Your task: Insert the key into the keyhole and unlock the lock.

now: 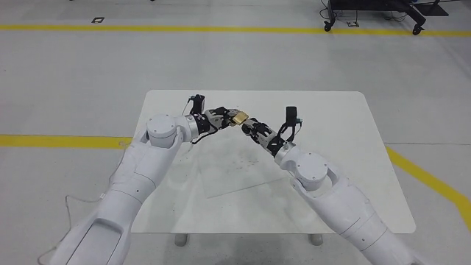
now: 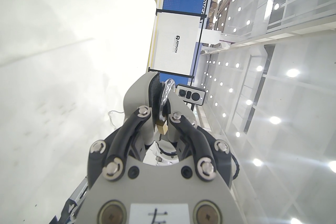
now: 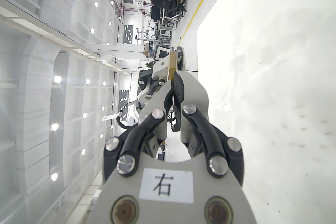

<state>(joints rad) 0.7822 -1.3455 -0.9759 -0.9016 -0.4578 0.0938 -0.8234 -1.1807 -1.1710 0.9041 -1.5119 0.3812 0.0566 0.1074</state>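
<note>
A: Where's the lock (image 1: 239,118)?
B: Above the counter (image 1: 331,118), far middle, grasped by the left tool (image 1: 229,115). The right tool (image 1: 250,124) is clenched against it, with the key apparently hidden inside.
A: Step?
B: Insertion, I'd judge. Next, seat it fully and twist.

We're in a big factory-style lab hall: yellow floor lines (image 1: 221,28) across the top, wheeled rack (image 1: 375,9) upper right, rows of ceiling lights (image 2: 292,72).
</note>
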